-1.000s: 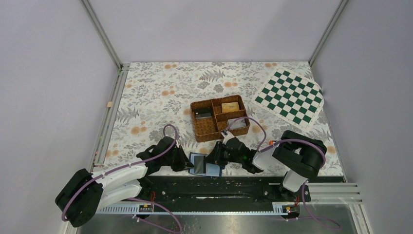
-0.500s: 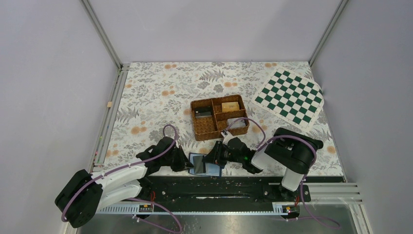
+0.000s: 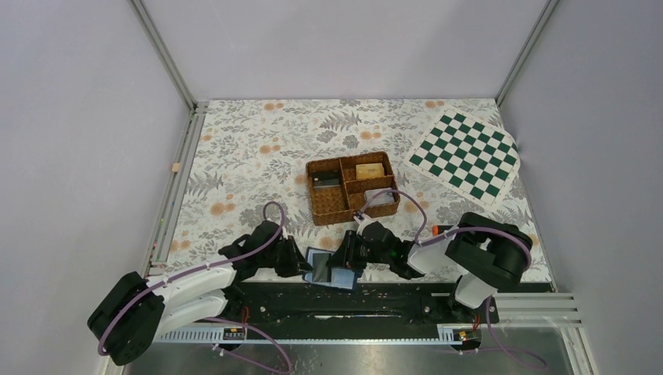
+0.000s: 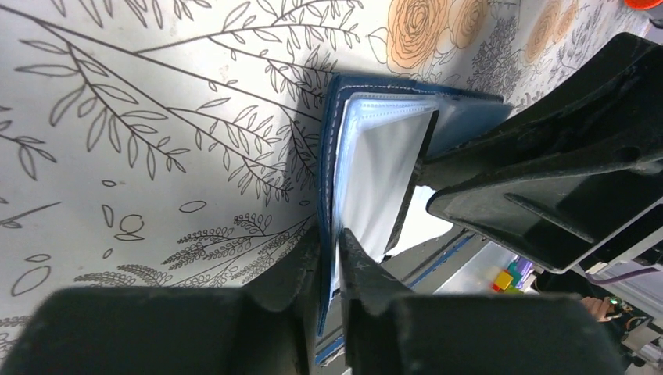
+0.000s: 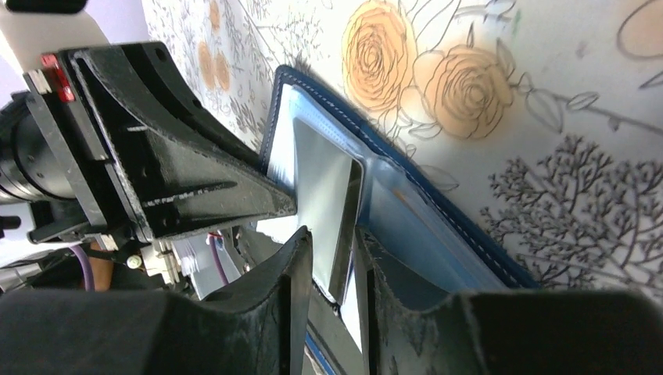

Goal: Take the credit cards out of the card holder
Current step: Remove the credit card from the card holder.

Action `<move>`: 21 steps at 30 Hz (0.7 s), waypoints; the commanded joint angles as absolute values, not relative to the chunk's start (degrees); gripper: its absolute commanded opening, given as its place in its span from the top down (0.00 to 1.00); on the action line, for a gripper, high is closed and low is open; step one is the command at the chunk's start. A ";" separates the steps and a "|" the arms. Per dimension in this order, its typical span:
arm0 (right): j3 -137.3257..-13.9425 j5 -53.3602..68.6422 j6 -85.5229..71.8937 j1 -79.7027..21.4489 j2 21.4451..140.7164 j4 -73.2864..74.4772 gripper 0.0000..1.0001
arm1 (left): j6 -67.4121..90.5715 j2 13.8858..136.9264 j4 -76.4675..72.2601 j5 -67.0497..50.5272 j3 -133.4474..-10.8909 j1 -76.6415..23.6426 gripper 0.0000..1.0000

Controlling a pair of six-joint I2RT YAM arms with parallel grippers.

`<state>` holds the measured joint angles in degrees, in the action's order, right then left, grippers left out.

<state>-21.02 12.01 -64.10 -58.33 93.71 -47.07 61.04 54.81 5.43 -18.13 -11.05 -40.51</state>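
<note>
Right arm's elbow is swinging back right; card holder [image 3: 342, 276] is sitting slightly nearer the table [image 3: 250, 148] edge than before. Left gripper [image 4: 328, 238] is pinching its left flap. Right gripper [image 5: 332, 234] is straddling a grey card [image 5: 324, 180], jaws narrowly parted, gap showing. Holder is lying open between both grippers, near the wicker tray [image 3: 336, 220].

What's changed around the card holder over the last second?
The right tool has edged slightly toward the near edge as its arm's elbow swung outward, and the card holder shifted a little with it. Its fingers sit either side of a card; I can't tell whether they grip it. Unchanged: the left tool stays pinched on the holder's edge; the wicker tray and the chessboard haven't moved.
</note>
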 commanded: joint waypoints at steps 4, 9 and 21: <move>-23.38 9.05 -61.22 -60.91 89.14 -33.81 0.67 | 57.23 52.73 18.75 -9.90 -15.86 -40.68 0.70; -23.63 8.71 -60.95 -60.91 89.42 -34.15 0.67 | 57.29 46.25 26.72 -7.91 -21.81 -40.69 0.70; -25.14 6.59 -56.18 -60.91 88.25 -30.17 0.68 | 59.44 45.87 10.68 -19.99 -18.91 -41.63 0.83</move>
